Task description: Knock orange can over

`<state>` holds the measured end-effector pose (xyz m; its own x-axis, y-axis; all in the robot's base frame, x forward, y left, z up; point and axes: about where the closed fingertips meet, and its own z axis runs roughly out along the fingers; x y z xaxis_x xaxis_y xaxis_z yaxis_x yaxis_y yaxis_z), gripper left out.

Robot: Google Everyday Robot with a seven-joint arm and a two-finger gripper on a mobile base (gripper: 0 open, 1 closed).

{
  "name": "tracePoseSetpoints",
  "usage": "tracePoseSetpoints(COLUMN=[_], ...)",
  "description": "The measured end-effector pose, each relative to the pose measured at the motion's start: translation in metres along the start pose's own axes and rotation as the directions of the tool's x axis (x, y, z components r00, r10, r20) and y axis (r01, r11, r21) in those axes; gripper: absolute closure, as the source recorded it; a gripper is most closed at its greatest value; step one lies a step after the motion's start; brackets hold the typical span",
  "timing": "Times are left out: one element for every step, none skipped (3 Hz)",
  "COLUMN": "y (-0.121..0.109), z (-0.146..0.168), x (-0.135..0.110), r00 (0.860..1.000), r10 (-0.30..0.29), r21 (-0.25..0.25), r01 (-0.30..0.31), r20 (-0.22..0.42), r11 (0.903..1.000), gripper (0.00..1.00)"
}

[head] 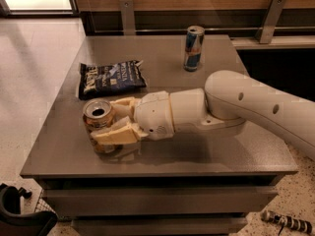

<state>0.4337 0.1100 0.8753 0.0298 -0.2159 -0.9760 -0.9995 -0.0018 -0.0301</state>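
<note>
Orange can stands on the grey table, clamped between the fingers of the hand.

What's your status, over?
Gripper shut on orange can, near table front edge. Can standing, not yet over. Chip bag just behind; nothing blocking.

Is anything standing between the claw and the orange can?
Nothing visible does. The claw is right at the orange can, near the front left of the table; the chip bag lies apart behind it.
</note>
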Motion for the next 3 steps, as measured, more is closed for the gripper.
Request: tracePoseSetpoints(y=[-0.002,-0.008,-0.018], z=[-0.007,-0.020,-0.031], x=[-0.006,-0.023,-0.034], r00=[0.999,0.985,0.944], r10=[-0.002,-0.018,-0.027], r21=[0.003,0.004,0.006], r01=[0.002,0.019,0.030], r20=[-0.051,-0.172,-0.329], r11=[1.0000,0.9998,0.9995], gripper=[1.00,1.00,1.00])
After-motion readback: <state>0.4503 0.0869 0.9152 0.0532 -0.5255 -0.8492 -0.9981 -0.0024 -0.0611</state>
